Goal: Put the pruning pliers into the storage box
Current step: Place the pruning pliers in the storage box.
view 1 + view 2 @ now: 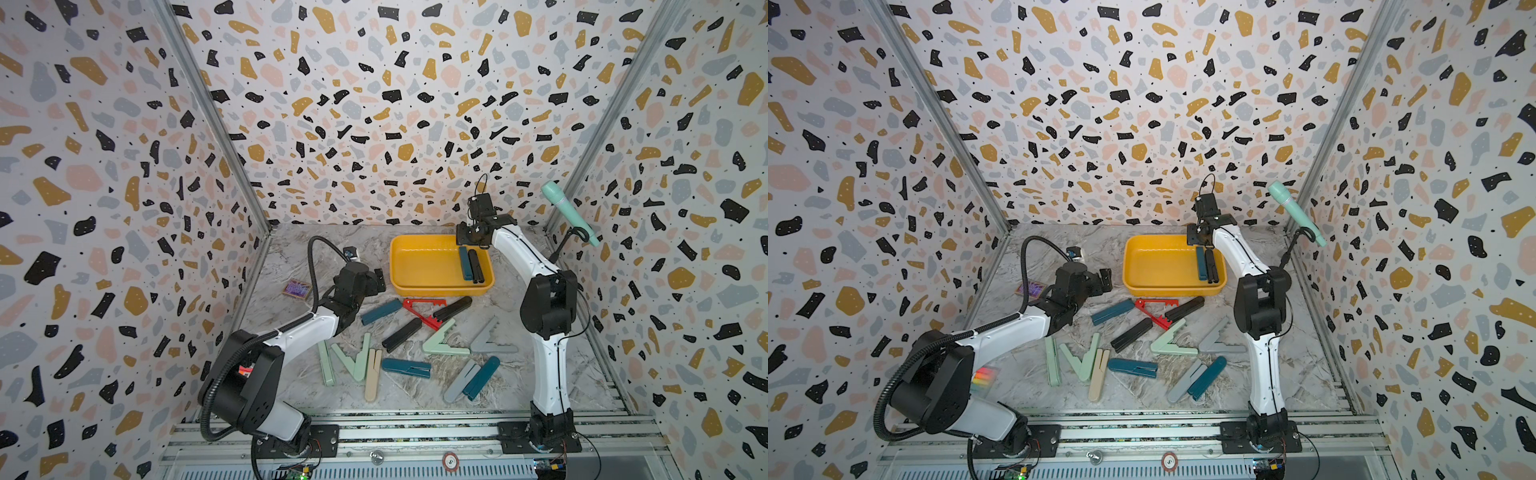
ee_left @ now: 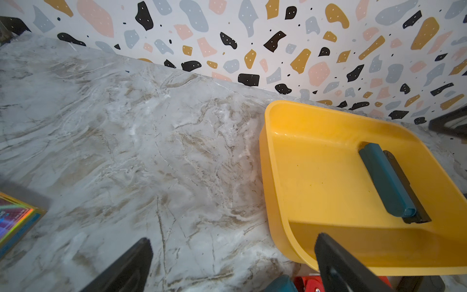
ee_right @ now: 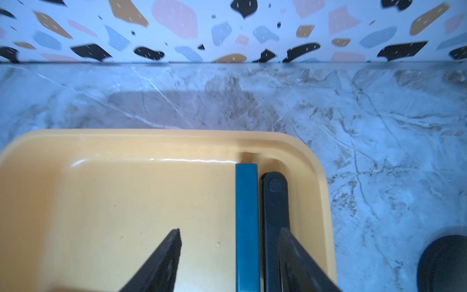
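Top view: two pruning pliers [image 1: 465,263] inside storage box [image 1: 424,264], twelve outside.

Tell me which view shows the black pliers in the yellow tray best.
Right wrist: the black pliers lie close up, hinge rivet clear, beside the teal pliers in the yellow tray. Left wrist shows only a sliver behind the teal pliers. Both top views show them lengthwise but small.

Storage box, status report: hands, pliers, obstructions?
Left hand open, empty, beside storage box. Right hand open above it. Teal pliers and black pliers inside; other pliers on table. Nothing blocking.
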